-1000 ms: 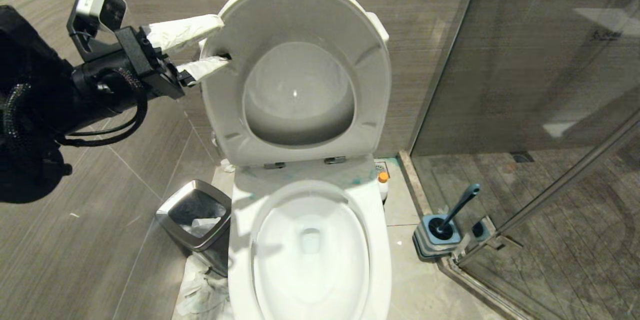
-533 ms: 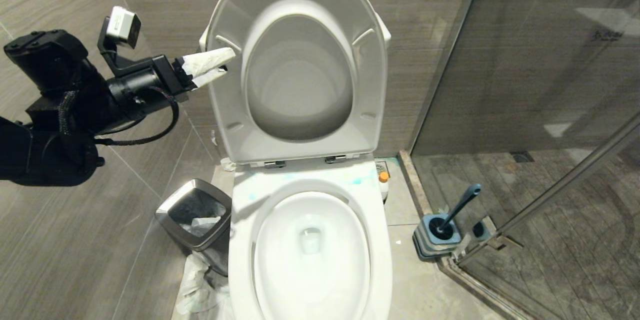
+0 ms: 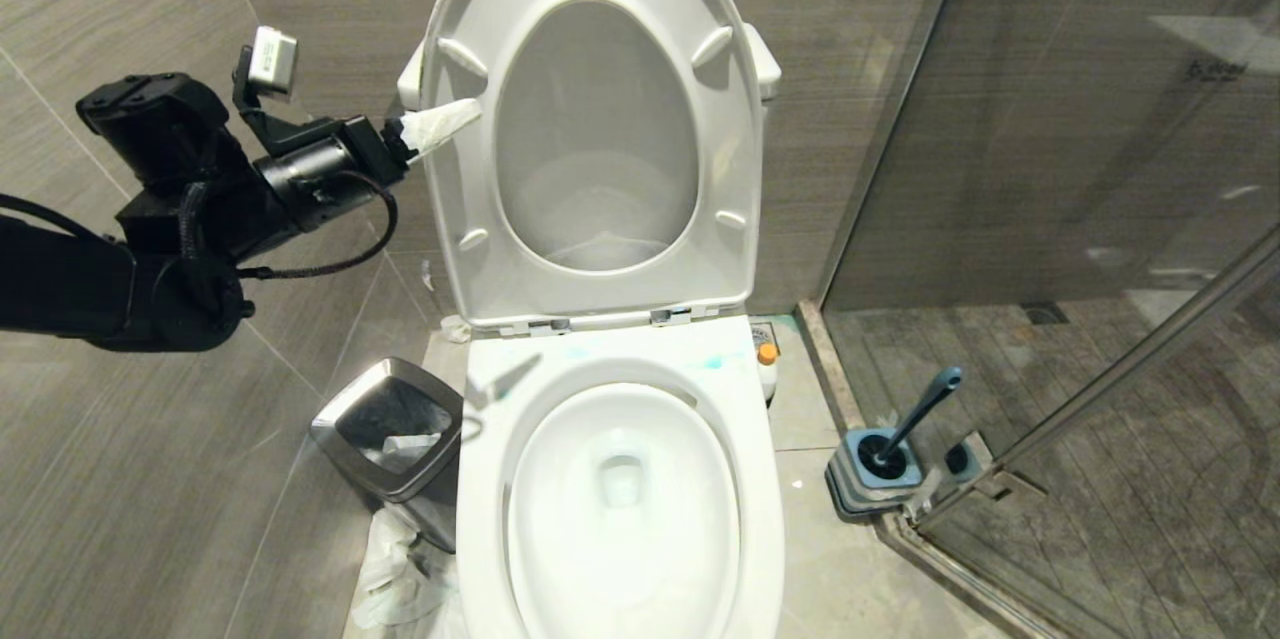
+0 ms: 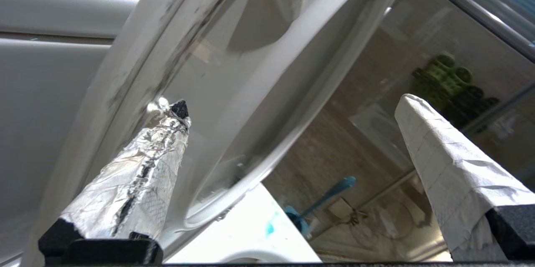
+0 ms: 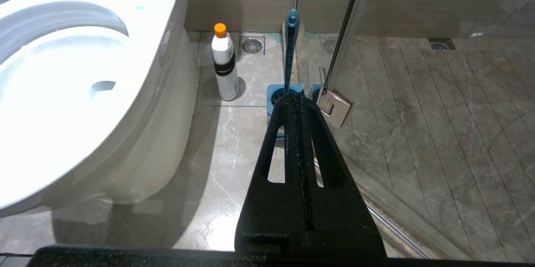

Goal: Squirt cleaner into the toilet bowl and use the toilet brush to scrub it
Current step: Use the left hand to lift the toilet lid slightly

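At left gripper point(image 3: 440, 124), spread jaws straddling raised seat point(image 3: 450, 209) edge, prep step; next calls for cleaner bottle point(image 5: 224, 64), far down-right.

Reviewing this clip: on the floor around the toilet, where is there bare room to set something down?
Bare tile lies between the toilet bowl and the toilet brush holder, in front of the cleaner bottle. The other side is crowded: the waste bin stands close against the bowl, crumpled white plastic below it.
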Tool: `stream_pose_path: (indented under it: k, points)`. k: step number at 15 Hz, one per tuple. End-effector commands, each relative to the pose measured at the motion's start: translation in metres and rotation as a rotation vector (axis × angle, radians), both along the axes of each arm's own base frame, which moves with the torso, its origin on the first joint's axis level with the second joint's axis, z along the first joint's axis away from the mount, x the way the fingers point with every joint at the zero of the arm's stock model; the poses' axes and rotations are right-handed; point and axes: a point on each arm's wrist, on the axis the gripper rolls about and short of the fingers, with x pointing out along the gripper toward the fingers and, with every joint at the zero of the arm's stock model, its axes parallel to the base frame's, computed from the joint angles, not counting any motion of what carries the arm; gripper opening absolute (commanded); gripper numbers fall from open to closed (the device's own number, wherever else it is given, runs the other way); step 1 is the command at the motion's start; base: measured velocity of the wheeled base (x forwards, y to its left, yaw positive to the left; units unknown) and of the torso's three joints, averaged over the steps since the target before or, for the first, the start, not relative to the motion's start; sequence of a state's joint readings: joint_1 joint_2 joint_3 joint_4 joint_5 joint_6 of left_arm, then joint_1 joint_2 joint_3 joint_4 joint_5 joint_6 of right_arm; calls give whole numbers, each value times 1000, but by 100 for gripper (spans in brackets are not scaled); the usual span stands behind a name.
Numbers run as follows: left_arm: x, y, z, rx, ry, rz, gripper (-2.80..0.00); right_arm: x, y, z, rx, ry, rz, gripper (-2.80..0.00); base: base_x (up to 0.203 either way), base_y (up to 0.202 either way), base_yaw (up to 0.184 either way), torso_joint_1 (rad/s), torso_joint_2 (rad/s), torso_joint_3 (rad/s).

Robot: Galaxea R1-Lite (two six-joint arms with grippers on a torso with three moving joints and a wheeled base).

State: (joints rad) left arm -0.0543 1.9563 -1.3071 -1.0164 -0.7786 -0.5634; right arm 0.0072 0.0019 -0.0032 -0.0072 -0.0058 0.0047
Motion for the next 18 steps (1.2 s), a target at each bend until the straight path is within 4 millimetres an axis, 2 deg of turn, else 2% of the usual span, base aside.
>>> stream_pose_path:
  k: [1,13,16,18]
  points:
    - [8,-3,-8,-7,16,15,0,0,0,0,0,1,0,-280,0,0,0,0,0,0]
    - [19,-11,-25,25,-13,128,0,0,0,0,0,1,0,-280,0,0,0,0,0,0]
    - [8,-10,-9,7,-30,133,0,0,0,0,1,1,0,-280,0,0,0,0,0,0]
    - [-11,-8,13,-65,13,107,0,0,0,0,1,1,0,-280,0,0,0,17,1,1]
